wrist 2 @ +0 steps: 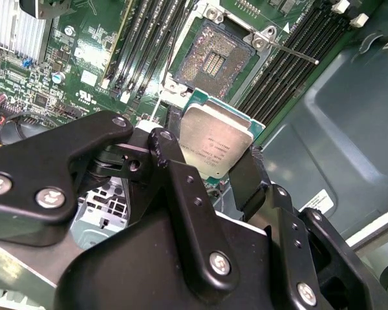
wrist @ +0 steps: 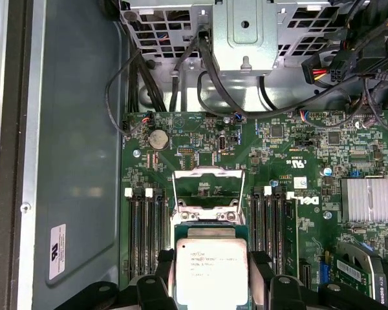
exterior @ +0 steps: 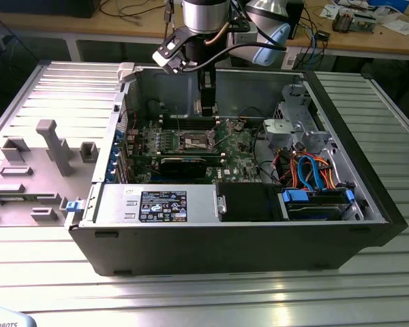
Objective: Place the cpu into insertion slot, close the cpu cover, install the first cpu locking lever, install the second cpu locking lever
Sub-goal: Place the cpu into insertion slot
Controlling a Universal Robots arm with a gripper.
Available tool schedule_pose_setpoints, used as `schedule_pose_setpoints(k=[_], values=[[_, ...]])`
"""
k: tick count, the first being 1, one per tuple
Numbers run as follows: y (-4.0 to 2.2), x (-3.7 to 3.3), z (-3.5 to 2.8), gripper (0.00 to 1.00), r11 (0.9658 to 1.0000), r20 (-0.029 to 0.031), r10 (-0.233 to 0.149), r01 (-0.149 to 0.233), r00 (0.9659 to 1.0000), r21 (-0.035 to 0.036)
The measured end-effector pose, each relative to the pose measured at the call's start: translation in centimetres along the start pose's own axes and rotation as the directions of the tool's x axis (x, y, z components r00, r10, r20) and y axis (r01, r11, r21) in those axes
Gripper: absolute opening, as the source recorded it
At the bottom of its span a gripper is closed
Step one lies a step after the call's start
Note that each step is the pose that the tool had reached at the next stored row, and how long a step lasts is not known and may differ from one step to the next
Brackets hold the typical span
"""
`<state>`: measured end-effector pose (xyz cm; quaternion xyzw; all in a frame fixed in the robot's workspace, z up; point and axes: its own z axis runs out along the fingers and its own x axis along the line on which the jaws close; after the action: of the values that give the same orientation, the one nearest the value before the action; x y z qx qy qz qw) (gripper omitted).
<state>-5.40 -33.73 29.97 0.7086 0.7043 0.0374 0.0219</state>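
Hand (wrist 2: pixel 210 158) of the robot arm, built of black bolted metal links, is closed on the cpu (wrist 2: pixel 218 139), a small flat square chip with a silvery-grey metal top. Its two black fingers (wrist 2: pixel 249 171) press on opposite edges of the chip. The cpu's top is matt and pale, with rounded corners and a few lines of faint dark print in the middle. In the second wrist view a thin green edge shows under the metal along one side.

In the first wrist view the hand (wrist: pixel 211 268) holds the cpu (wrist: pixel 211 271) face up over the green motherboard (wrist: pixel 200 145), between two banks of long black memory slots (wrist: pixel 145 232). The chip hangs clear of the board, near the insertion slot (wrist 2: pixel 213 61) but not in it. That slot is a square socket with a shiny metal rim, its dark centre uncovered. The thin silver cpu cover (wrist: pixel 208 172), a square frame with a large window, stands raised beyond the chip. A thin metal locking lever (wrist 2: pixel 294 53) juts out from one corner of the socket.

In the exterior view the hand (exterior: pixel 206 105) reaches down into an open dark grey computer case (exterior: pixel 259 238) lying on a ribbed metal worktop (exterior: pixel 191 293), above the insertion slot (exterior: pixel 196 142).
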Motion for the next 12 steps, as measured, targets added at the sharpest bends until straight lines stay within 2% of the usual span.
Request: schedule_pose_setpoints(k=[9, 12], values=[[0.00, 0.00, 0.02, 0.54, 1.0000, 0.0000, 0.000, 0.000, 1.0000, 0.0000], [-0.02, 0.00, 0.20, 0.54, 1.0000, -0.0001, 0.000, 0.000, 1.0000, -0.0002]])
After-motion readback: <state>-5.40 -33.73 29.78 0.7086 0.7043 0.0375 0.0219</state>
